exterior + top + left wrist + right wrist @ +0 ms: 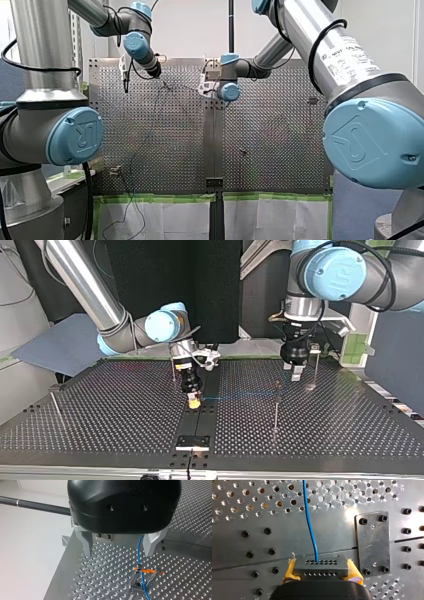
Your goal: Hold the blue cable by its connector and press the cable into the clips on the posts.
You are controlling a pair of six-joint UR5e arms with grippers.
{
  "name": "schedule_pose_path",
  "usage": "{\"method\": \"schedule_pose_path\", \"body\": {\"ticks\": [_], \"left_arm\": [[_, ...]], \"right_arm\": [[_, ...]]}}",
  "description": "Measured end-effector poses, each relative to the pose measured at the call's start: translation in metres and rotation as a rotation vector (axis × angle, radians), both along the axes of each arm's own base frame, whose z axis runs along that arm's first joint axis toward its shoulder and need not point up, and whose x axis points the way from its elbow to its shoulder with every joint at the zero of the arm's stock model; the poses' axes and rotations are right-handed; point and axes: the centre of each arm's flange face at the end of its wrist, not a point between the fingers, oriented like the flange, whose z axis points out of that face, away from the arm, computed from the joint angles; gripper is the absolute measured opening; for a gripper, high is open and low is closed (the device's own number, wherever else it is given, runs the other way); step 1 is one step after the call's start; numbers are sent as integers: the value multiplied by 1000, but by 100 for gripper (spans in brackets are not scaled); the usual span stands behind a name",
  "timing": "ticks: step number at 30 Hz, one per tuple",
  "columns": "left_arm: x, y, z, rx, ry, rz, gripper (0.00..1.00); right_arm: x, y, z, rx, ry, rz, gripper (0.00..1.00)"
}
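Blue cable (310, 525) comes out of the dark connector (322, 565), which my right end effector (322, 573) pinches between yellow pads over the perforated bench (242, 545). Top view: the cable runs in a straight line from there toward a thin post (276, 395) near mid-bench. My left end effector (119, 546) has its fingers spread, and the cable passes between them, close to one finger, then crosses an orange-tipped clip (147, 571).

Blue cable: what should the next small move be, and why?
Probably lower my left pincer to press the blue cable into the orange-tipped clip. My right pincer is shut on the connector, and the cable runs between my left pincer's open fingers over that clip.
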Motion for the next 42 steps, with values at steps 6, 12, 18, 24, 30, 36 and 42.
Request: {"method": "schedule_pose_path", "body": {"ticks": [6, 12, 18, 24, 30, 36, 42], "left_arm": [[13, -1, -20, 26, 43, 1, 100], [21, -2, -33, 60, 70, -1, 100], [23, -1, -33, 60, 63, 4, 100], [25, -1, -32, 51, 49, 8, 100], [25, -3, -31, 50, 40, 5, 100], [26, -9, -29, 62, 6, -11, 100], [24, -24, -24, 63, -41, -37, 100]], "right_arm": [[2, 2, 0, 0, 1, 3, 0], [2, 2, 0, 0, 1, 4, 0], [2, 2, 0, -1, 0, 3, 0], [2, 2, 0, 0, -2, 3, 0], [1, 1, 0, 3, -4, 3, 0], [1, 1, 0, 3, -3, 4, 0], [2, 2, 0, 3, -4, 6, 0]]}}
